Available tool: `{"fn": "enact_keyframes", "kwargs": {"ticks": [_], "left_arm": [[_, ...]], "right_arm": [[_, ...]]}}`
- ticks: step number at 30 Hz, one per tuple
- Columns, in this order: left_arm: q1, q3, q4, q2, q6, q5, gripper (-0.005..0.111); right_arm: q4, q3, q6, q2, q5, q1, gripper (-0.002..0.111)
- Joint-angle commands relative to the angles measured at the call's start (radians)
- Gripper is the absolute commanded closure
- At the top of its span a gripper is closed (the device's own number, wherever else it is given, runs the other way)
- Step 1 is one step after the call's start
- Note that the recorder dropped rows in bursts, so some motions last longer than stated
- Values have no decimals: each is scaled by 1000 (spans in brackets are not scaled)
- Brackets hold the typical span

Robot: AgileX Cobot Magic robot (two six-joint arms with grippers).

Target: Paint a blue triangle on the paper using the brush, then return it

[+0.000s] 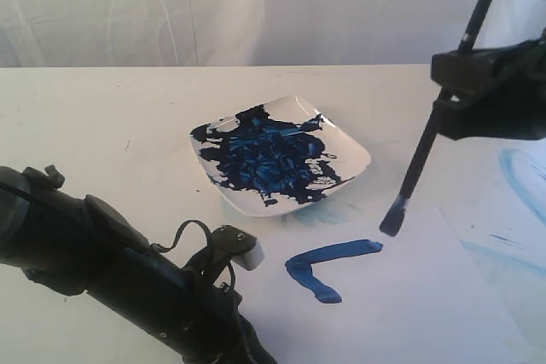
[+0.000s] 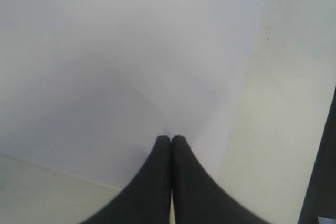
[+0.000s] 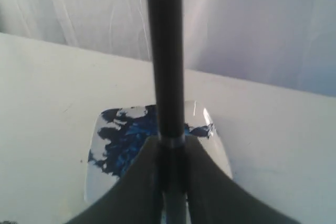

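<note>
My right gripper (image 1: 452,83) is shut on the brush (image 1: 422,155), a long black handle held steeply tilted. Its blue-stained bristles (image 1: 394,217) are at the far edge of the paper (image 1: 409,304); I cannot tell whether they touch it. Of the blue triangle (image 1: 328,263), two joined thick dark-blue strokes show on the paper as an open angle. In the right wrist view the brush (image 3: 165,51) runs up between the fingers of the right gripper (image 3: 170,150). My left gripper (image 2: 171,139) is shut, its tips resting on the paper (image 2: 131,51) near its edge.
A white dish (image 1: 350,155) smeared with dark-blue paint sits on the off-white table (image 1: 102,125) just beyond the paper. Pale light-blue smears (image 1: 520,176) mark the table at the right. My left arm (image 1: 128,270) lies across the front left. White curtain behind.
</note>
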Motion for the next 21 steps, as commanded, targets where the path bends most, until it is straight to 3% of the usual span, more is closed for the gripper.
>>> {"fn": "enact_keyframes", "kwargs": {"ticks": [1, 21], "left_arm": [[-7, 1, 11, -3, 3, 20, 107], [-7, 1, 11, -3, 3, 22, 107]], "right_arm": [[1, 18, 27, 56, -122, 0, 108], [110, 22, -55, 164, -221, 0, 108]]}}
